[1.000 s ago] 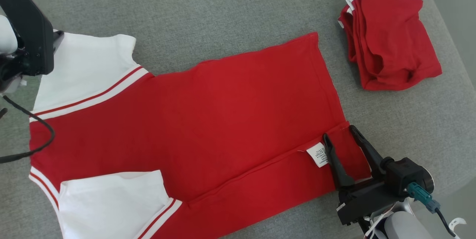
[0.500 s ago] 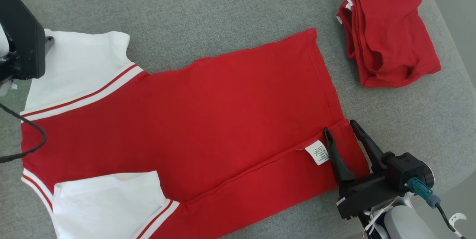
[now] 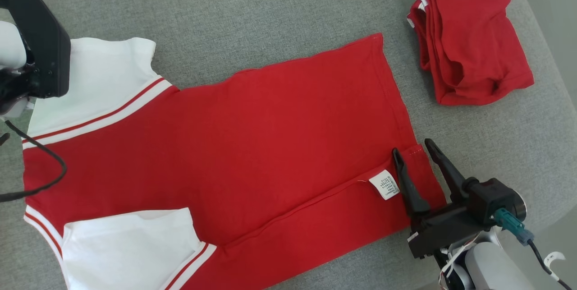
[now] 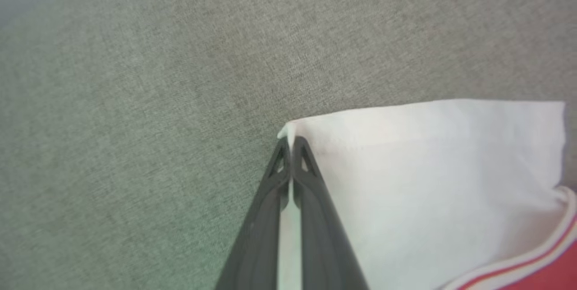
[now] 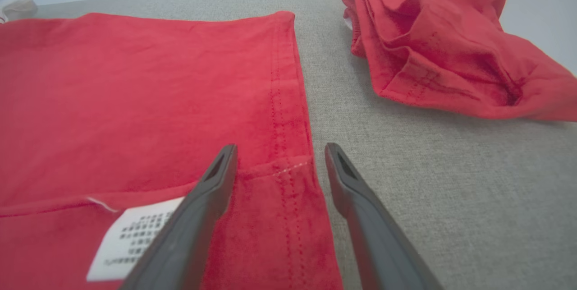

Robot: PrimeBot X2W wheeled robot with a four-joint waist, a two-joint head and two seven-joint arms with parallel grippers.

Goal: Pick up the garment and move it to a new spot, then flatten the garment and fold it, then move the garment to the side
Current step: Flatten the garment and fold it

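The red garment is spread flat across the grey bench. The corner of its far-left white sleeve is pinched by the closed left hand. The right hand is held open at the near-right hem.

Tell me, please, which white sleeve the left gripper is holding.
The far sleeve, upper left in the head view: the left gripper pinches its corner; the near sleeve lies free.

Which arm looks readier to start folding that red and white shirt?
Left. The left end effector is shut on a corner of the white sleeve, ready to lift. The right end effector is open, straddling a hem corner of the shirt without gripping it.
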